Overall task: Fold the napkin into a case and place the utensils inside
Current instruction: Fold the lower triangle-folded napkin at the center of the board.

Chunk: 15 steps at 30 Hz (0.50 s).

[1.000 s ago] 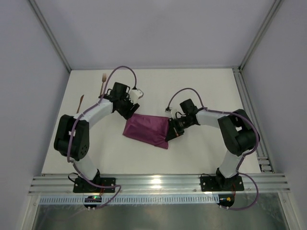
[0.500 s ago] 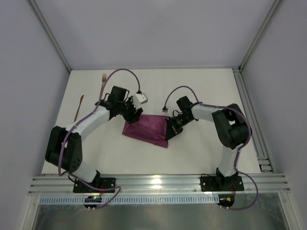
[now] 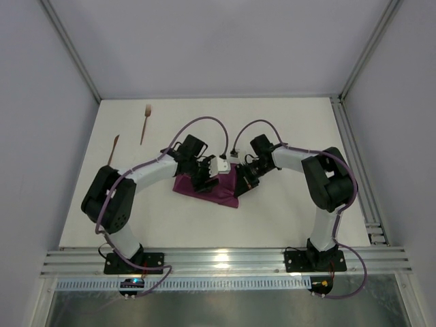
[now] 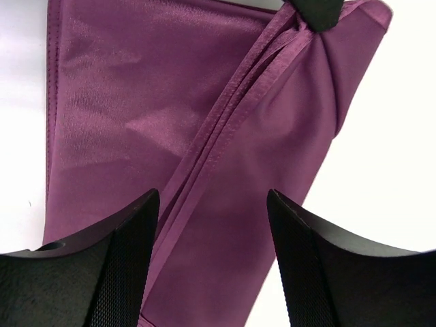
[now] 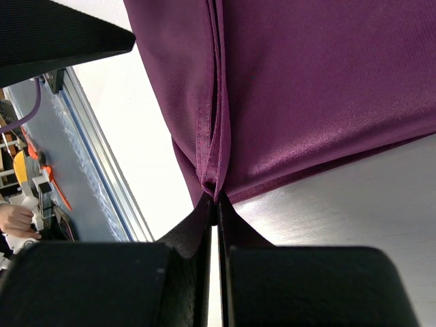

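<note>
The plum-purple napkin [image 3: 227, 192] lies folded on the white table, its hemmed edges running diagonally in the left wrist view [image 4: 136, 102]. My right gripper [image 3: 244, 178] is shut on the napkin's right edge, pinching the bunched hems [image 5: 214, 194]. My left gripper [image 3: 206, 178] hovers over the middle of the napkin, open and empty, with cloth showing between its fingers [image 4: 212, 231]. The wooden fork [image 3: 145, 122] and the slim knife-like stick [image 3: 113, 150] lie apart at the far left of the table. No finished case shows.
The table's metal rail [image 3: 218, 259] runs along the near edge and another [image 3: 354, 163] along the right side. Grey walls close in the back and sides. The right gripper's tip [image 4: 317, 12] shows at the top of the left wrist view.
My left arm has swung right from the napkin's upper-left corner to over its middle. My right gripper has stayed pinched on the right edge.
</note>
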### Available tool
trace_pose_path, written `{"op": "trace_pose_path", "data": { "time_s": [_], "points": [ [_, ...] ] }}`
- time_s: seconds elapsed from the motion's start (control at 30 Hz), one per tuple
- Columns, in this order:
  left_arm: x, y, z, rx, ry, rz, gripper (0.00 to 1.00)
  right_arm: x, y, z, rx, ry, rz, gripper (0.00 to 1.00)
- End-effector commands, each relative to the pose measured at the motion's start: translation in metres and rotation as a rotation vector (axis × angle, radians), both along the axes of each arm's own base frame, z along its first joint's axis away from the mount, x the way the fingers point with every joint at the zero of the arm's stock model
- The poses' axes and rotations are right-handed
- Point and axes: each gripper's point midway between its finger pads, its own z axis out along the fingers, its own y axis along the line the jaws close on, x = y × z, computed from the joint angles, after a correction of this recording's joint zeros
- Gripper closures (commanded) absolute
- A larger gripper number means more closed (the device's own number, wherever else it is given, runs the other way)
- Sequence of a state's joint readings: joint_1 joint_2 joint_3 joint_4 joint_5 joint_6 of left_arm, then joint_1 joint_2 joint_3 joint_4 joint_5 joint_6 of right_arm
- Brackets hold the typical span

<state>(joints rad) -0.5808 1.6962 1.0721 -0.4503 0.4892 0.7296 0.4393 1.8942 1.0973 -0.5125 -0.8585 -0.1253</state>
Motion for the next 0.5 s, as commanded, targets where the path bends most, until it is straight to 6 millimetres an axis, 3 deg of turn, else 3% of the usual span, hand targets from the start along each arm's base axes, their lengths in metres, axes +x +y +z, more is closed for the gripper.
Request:
{"op": "trace_pose_path", "data": {
  "time_s": [0.0, 0.1, 0.27, 0.4, 0.47],
  "points": [
    [0.012, -0.003, -0.004, 0.041, -0.030, -0.035, 0.33, 0.006, 0.005, 0.003, 0.009, -0.028, 0.005, 0.96],
    [0.017, -0.001, -0.010, 0.068, -0.042, -0.043, 0.33, 0.006, 0.004, 0.003, 0.009, -0.027, 0.001, 0.96],
    [0.009, 0.004, -0.023, 0.121, -0.028, -0.069, 0.38, 0.006, 0.004, 0.001, 0.007, -0.031, -0.002, 0.96],
    [0.006, 0.006, -0.024, 0.122, -0.040, -0.064, 0.61, 0.011, 0.005, 0.001, 0.004, -0.045, -0.024, 0.95],
    [0.006, 0.006, -0.022, 0.120, -0.054, -0.063, 0.64, 0.013, 0.005, 0.002, 0.002, -0.054, -0.033, 0.93]
  ]
}}
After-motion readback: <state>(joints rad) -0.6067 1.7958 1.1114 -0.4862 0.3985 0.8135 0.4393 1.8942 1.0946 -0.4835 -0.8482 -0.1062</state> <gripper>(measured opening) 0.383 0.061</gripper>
